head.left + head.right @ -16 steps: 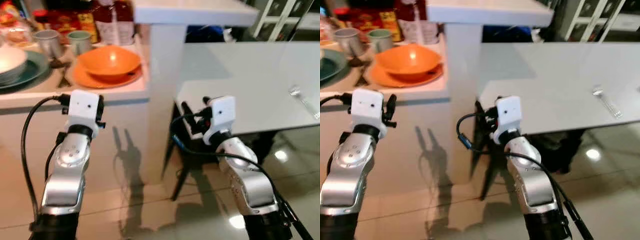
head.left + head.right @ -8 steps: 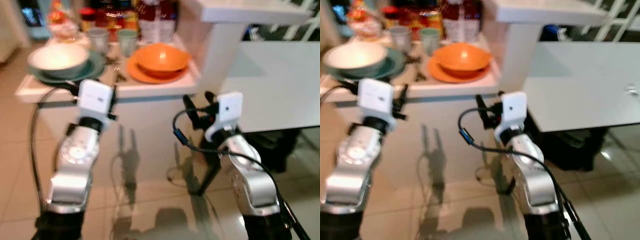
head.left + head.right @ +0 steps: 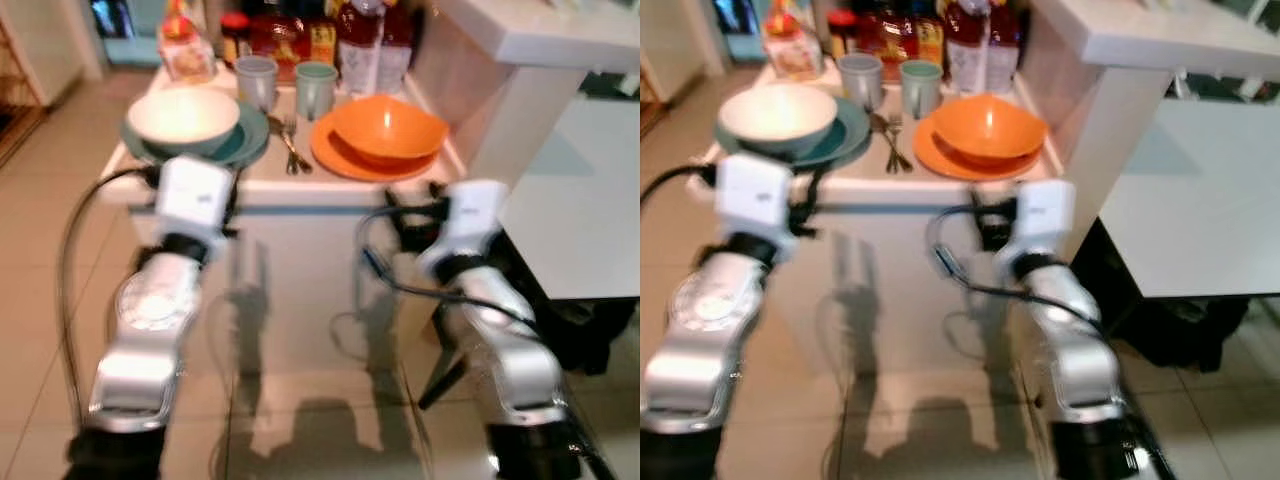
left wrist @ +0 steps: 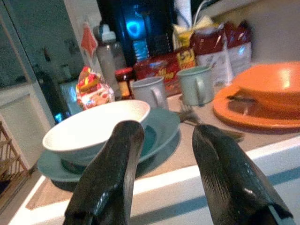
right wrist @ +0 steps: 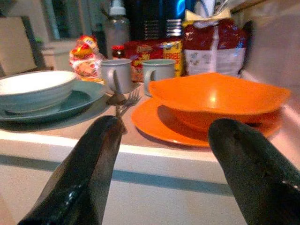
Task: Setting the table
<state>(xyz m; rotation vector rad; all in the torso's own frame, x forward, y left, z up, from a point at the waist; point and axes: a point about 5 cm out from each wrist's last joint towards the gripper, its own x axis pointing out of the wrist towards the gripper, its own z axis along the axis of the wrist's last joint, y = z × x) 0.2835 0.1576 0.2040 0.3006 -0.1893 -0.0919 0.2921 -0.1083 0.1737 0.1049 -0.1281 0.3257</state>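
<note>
Beige tiled floor [image 3: 40,290], glossy. White counter unit [image 3: 930,215]; white raised ledge [image 3: 1160,45] above. Pale grey dining table [image 3: 590,210] to right. Dark appliance [image 4: 140,28], blue-lit, behind.

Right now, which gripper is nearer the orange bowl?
Right. The right gripper is open just before the orange bowl; the left gripper, open, faces the white bowl farther left.

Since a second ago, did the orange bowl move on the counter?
No. The orange bowl sits on its orange plate beside the fork and spoon, as before; the camera turned.
</note>
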